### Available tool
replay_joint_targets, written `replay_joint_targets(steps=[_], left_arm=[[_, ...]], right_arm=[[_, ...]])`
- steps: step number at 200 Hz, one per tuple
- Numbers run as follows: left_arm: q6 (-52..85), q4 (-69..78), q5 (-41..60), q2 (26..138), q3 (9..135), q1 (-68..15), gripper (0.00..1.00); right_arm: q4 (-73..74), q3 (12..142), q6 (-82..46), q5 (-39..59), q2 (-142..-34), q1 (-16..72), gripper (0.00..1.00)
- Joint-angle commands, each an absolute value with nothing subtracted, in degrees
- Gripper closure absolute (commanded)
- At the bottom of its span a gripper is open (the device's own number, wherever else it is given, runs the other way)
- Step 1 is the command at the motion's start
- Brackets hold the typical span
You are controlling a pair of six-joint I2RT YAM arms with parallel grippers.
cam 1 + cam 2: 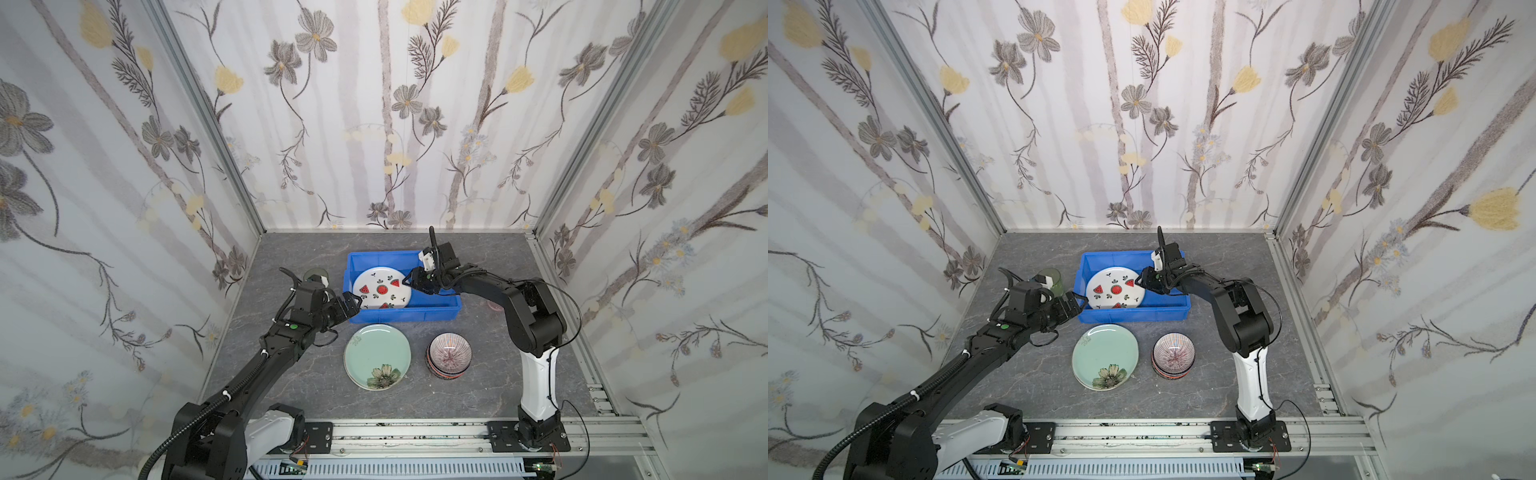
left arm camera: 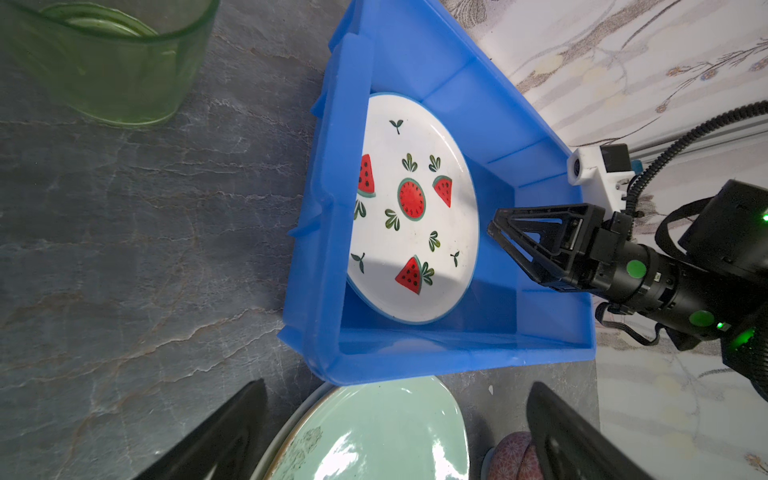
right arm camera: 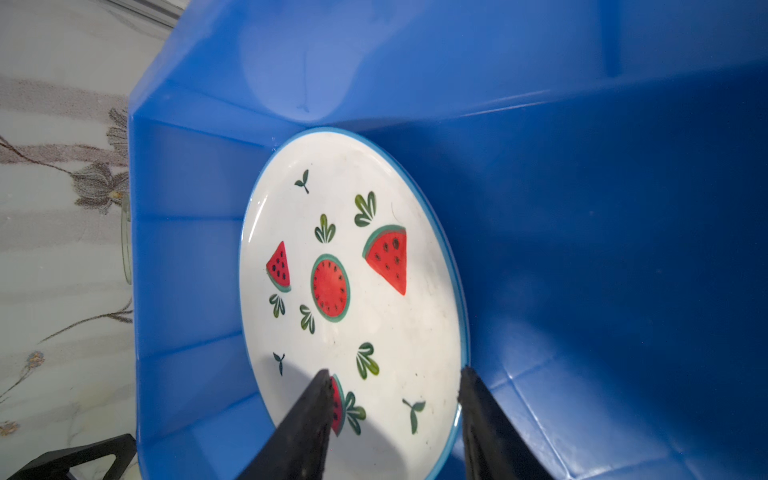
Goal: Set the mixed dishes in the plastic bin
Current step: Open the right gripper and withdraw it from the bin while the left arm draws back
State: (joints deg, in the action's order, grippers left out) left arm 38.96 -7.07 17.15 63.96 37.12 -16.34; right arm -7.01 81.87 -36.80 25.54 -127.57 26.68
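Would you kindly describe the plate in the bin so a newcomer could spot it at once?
Find the bright blue bin at the back of the grey table. In its left part lies a round white plate. Red watermelon slices and a blue rim set it apart from the pale green flower plate and striped bowl in front.

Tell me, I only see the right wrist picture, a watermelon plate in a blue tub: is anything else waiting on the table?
Observer: Yes, a pale green flower plate lies on the table in front of the blue bin.
Visitor: Any bowls?
Observer: A stack of bowls, a radial-striped one on top, stands right of that plate.
Visitor: Where's the other arm?
Observer: The left pincer hangs open and empty just outside the bin's front left corner.
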Motion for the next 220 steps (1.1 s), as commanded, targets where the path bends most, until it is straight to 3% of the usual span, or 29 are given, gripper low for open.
replay_joint_targets(steps=[1, 43, 72, 99, 160, 220], left_arm=[[37.82, -5.86, 16.65, 63.29, 36.76, -16.33, 0.0], [35.62, -6.16, 19.21, 62.08, 36.15, -14.53, 0.0], [34.59, -9.1, 21.37, 60.0, 34.54, -11.53, 0.0], [36.34, -14.06, 22.69, 56.92, 34.19, -10.48, 0.0], [44.25, -30.2, 21.65, 41.92, 31.93, -10.65, 0.0], [55.96, -32.68, 24.32, 27.05, 21.07, -12.8, 0.0]], right_arm=[[-7.26, 82.31, -35.21, 22.84, -125.73, 26.93, 0.49], [-11.28, 82.77, -32.36, 19.88, -120.18, 27.98, 0.41], [-16.35, 82.83, -28.62, 17.3, -115.23, 29.52, 0.25], [-19.98, 81.54, -25.92, 16.78, -110.35, 31.29, 0.01], [-27.41, 78.09, -22.1, 16.62, -99.06, 37.28, 0.0], [-25.7, 66.98, -22.79, 16.4, -92.55, 44.72, 0.0]])
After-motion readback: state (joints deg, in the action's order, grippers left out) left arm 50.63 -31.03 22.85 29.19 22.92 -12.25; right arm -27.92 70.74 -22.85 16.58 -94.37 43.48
